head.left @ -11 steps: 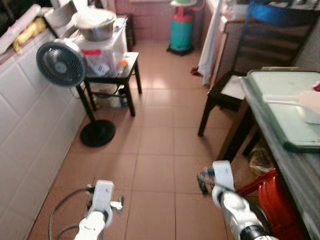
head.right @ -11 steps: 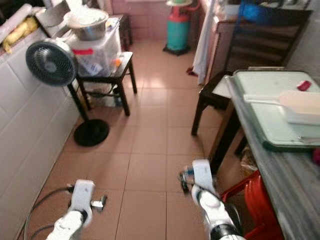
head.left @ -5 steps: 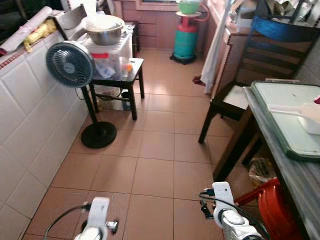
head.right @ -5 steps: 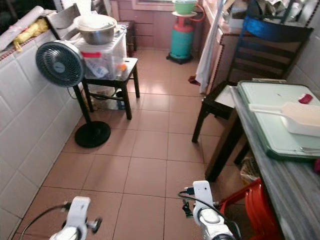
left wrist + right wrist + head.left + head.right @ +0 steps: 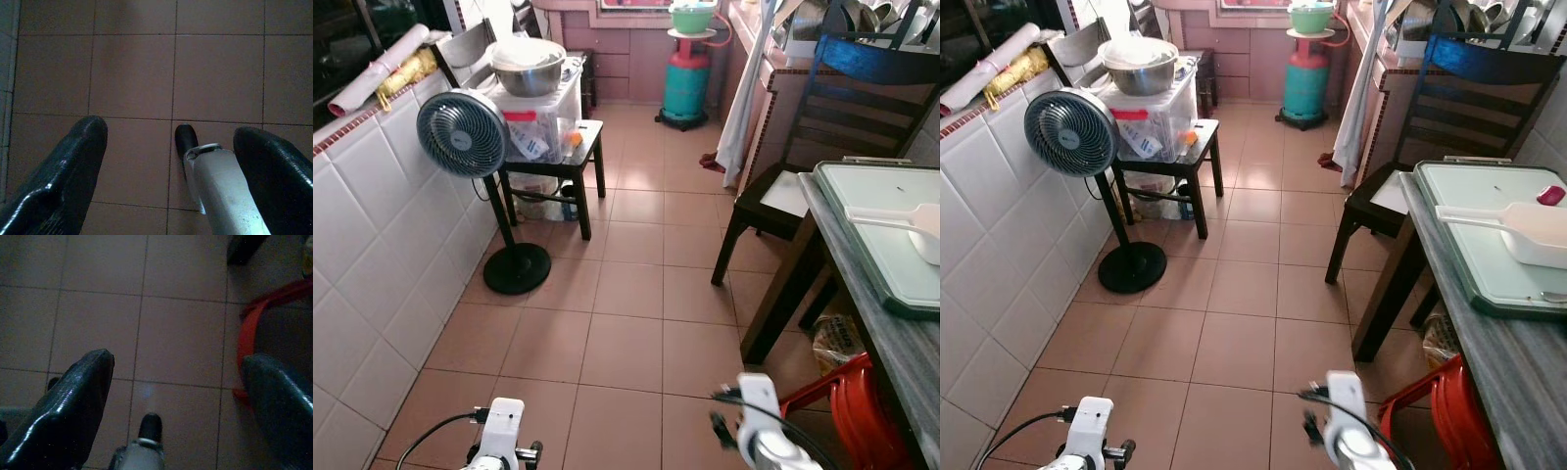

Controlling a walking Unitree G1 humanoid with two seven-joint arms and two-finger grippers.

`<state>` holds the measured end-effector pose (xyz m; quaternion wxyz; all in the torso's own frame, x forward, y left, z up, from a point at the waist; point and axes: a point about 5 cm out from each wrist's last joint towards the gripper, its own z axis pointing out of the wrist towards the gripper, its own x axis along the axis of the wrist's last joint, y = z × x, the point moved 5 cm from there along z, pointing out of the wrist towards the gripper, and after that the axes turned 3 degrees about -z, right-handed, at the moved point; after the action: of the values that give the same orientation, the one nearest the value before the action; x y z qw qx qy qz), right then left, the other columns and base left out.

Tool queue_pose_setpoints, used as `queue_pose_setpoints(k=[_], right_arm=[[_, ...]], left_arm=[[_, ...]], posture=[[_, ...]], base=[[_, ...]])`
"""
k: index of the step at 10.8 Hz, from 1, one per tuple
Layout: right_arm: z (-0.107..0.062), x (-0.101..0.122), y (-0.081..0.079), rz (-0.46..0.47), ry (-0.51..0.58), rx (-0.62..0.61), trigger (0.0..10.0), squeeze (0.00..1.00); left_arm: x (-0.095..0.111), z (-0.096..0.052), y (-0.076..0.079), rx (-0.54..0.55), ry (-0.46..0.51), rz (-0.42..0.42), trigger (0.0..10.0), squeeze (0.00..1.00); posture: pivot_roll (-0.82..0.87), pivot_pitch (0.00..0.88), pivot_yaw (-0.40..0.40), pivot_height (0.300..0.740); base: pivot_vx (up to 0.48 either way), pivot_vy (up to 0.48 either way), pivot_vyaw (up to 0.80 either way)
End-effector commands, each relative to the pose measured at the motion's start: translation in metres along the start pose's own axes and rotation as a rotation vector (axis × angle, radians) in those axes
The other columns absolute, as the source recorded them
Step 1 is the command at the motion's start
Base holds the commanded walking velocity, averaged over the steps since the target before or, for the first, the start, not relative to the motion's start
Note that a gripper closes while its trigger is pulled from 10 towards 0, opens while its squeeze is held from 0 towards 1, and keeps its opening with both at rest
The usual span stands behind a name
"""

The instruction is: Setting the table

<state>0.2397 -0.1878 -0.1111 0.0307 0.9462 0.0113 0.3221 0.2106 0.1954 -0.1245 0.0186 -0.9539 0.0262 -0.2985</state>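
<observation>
Right, both my arms hang low over the tiled floor (image 5: 626,333); left gripper (image 5: 171,161) and right gripper (image 5: 178,391) gape empty, table (image 5: 1508,352) at my right

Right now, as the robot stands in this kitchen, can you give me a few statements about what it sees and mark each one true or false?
1. A standing fan is beside the white tiled wall on the robot's left. True.
2. A metal bowl lies on the floor. False: it sits on a plastic box on the small black table.
3. A dark wooden chair stands next to the table on the right. True.
4. The left gripper holds a plate. False: it is open and holds nothing.
5. The gas cylinder is yellow. False: it is teal.
</observation>
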Motion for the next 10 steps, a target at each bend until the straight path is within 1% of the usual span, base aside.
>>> queue_pose_setpoints(k=[1, 2, 3, 5, 6, 7, 8, 10], right_arm=[[-0.001, -0.007, 0.003, 0.002, -0.02, 0.0, 10.0, 0.0], [-0.001, -0.009, 0.004, -0.006, -0.026, 0.002, 10.0, 0.0], [-0.002, -0.012, 0.004, -0.007, -0.033, 0.0, 10.0, 0.0], [-0.001, -0.012, -0.002, -0.008, -0.036, 0.005, 10.0, 0.0], [0.0, -0.008, -0.01, -0.012, -0.033, 0.015, 10.0, 0.0], [0.0, -0.007, -0.013, -0.013, -0.032, 0.018, 10.0, 0.0], [0.001, -0.004, -0.019, -0.015, -0.028, 0.025, 10.0, 0.0], [0.0, -0.006, -0.016, -0.015, -0.034, 0.021, 10.0, 0.0]], left_arm=[[0.004, 0.0, -0.003, -0.005, -0.001, 0.039, 10.0, 0.0], [0.004, 0.0, -0.003, -0.005, -0.003, 0.055, 10.0, 0.0], [0.003, 0.0, -0.003, -0.006, -0.006, 0.051, 10.0, 0.0], [0.003, 0.0, -0.003, -0.007, -0.008, 0.063, 10.0, 0.0], [0.003, 0.0, -0.003, -0.005, -0.009, 0.076, 10.0, 0.0], [0.002, 0.0, -0.003, -0.005, -0.009, 0.077, 10.0, 0.0], [0.002, 0.0, -0.002, -0.006, -0.01, 0.081, 10.0, 0.0], [0.002, 0.0, -0.002, -0.008, -0.011, 0.093, 10.0, 0.0]], posture=[[-0.04, 0.0, 0.03, 0.74], [-0.04, 0.0, 0.03, 0.74], [-0.05, 0.0, 0.033, 0.74], [-0.05, 0.0, 0.034, 0.74], [-0.05, 0.0, 0.034, 0.74], [-0.05, 0.0, 0.035, 0.74], [-0.05, 0.0, 0.036, 0.74], [-0.06, 0.0, 0.036, 0.74]], base=[[0.0, 0.285, 0.0], [0.0, 0.281, 0.0], [0.0, 0.289, 0.0], [0.0, 0.292, 0.0], [0.0, 0.48, 0.0], [0.0, 0.48, 0.0], [0.0, 0.48, 0.0], [0.0, 0.48, 0.0]])
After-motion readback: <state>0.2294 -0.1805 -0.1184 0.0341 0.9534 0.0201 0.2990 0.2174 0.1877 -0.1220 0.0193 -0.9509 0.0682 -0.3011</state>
